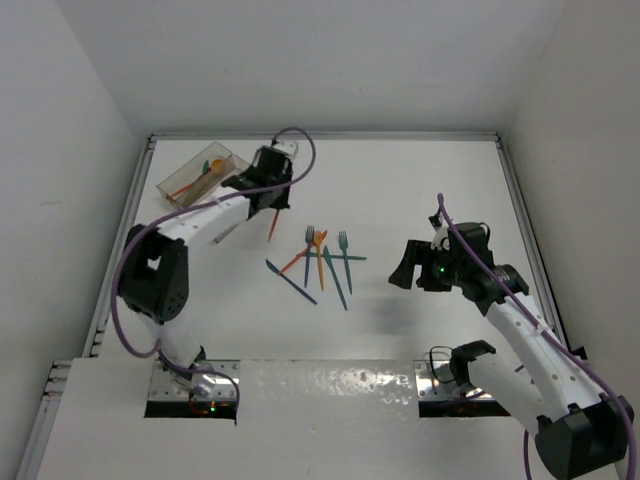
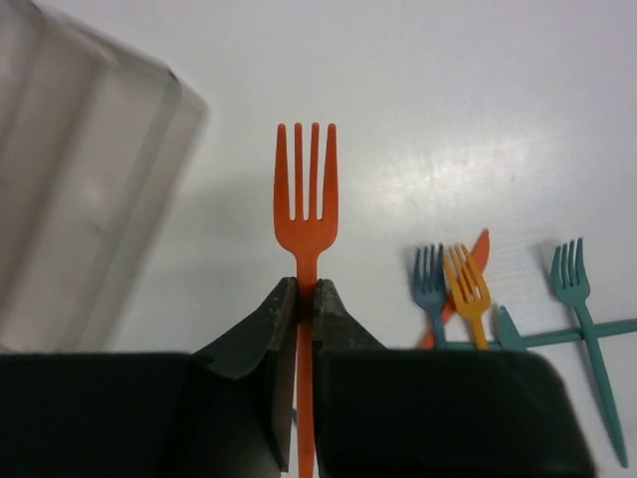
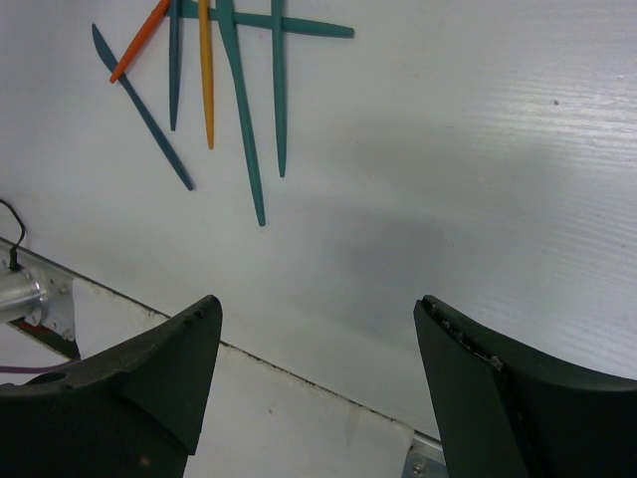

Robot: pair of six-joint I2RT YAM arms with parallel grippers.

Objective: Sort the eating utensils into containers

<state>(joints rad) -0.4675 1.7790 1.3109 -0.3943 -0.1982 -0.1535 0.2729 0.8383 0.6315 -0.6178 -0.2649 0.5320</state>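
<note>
My left gripper (image 2: 306, 289) is shut on the neck of an orange fork (image 2: 305, 199), its tines pointing away from the wrist. In the top view this gripper (image 1: 268, 200) holds the fork (image 1: 273, 228) above the table, just right of the clear three-compartment tray (image 1: 232, 158). The tray's wall (image 2: 80, 179) fills the left of the left wrist view. Several utensils (image 1: 320, 262) lie crossed in a loose pile at mid-table: a blue fork (image 2: 429, 284), a yellow-orange fork (image 2: 466, 284), a teal fork (image 2: 577, 299). My right gripper (image 1: 405, 270) is open and empty, right of the pile.
The tray holds an orange spoon (image 1: 200, 180) and a teal piece. In the right wrist view a dark blue knife (image 3: 139, 105) and teal handles (image 3: 244, 119) lie at the upper left, beyond the open gripper (image 3: 318, 319). The table's near edge and metal mounts sit below.
</note>
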